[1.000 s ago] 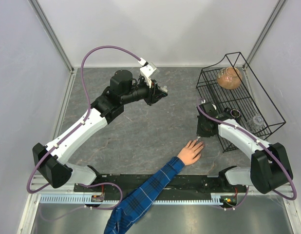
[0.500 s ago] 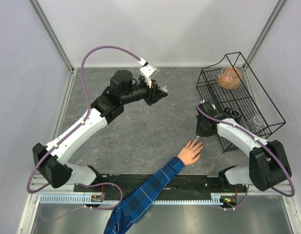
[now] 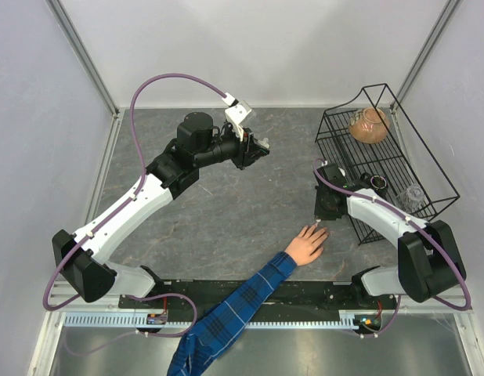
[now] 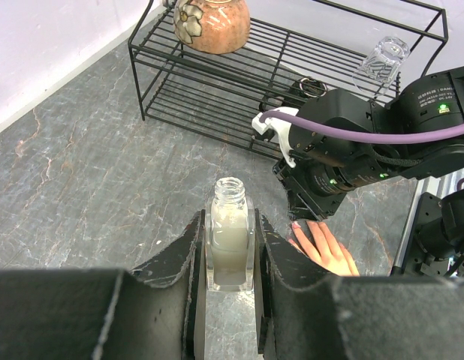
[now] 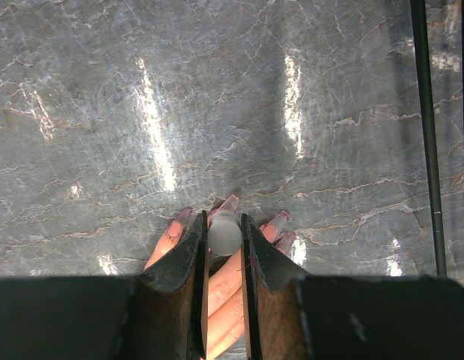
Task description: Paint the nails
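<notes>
A light-skinned hand (image 3: 307,244) with a blue plaid sleeve lies flat on the table, fingers toward the far right. Its nails (image 5: 230,202) show in the right wrist view under the jaws, reddish at the tips. My right gripper (image 5: 224,234) is shut on the grey cap of a polish brush (image 5: 224,233), directly above the fingers (image 5: 226,281); in the top view it hangs just beyond the fingertips (image 3: 322,213). My left gripper (image 4: 230,262) is shut on an open glass polish bottle (image 4: 230,241) of pale liquid, held up at the table's far middle (image 3: 258,150).
A black wire rack (image 3: 399,168) stands at the far right, holding a round brown vase (image 3: 369,125), a clear glass (image 3: 412,196) and a small dark jar (image 3: 377,182). The grey marble table (image 3: 226,219) has white walls around it.
My right gripper has shifted very slightly toward the far left over the fingertips. The left arm and the hand have not moved.
</notes>
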`<move>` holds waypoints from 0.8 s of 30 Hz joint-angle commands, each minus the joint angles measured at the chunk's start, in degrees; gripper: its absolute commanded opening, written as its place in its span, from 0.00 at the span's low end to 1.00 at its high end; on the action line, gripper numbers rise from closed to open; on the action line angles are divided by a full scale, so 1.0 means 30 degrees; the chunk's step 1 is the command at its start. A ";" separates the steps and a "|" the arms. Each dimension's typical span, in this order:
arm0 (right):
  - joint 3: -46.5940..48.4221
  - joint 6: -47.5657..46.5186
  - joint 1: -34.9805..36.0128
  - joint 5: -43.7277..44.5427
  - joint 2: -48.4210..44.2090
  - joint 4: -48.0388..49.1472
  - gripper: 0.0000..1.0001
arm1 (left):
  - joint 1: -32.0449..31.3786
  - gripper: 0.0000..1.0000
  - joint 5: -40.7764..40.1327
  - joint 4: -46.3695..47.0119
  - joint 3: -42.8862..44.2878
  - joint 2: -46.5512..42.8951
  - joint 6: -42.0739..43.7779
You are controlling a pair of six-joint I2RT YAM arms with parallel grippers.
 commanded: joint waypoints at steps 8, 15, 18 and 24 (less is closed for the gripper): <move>0.0596 0.0159 -0.0061 0.0727 0.0442 0.0286 0.00 | 0.0088 0.02 -0.0017 0.0558 0.0799 -0.0181 0.0402; 0.0743 0.0101 -0.0090 0.0933 0.0501 0.0462 0.00 | 0.0088 0.02 -0.0105 0.0469 0.1004 -0.0035 0.0490; 0.0860 0.0042 -0.0148 0.0962 0.0530 0.0492 0.00 | 0.0088 0.02 -0.0105 0.0469 0.1121 0.0083 0.0519; 0.0977 -0.0045 -0.0294 0.0932 0.0676 0.0609 0.00 | 0.0088 0.02 -0.0105 0.0440 0.1326 0.0316 0.0549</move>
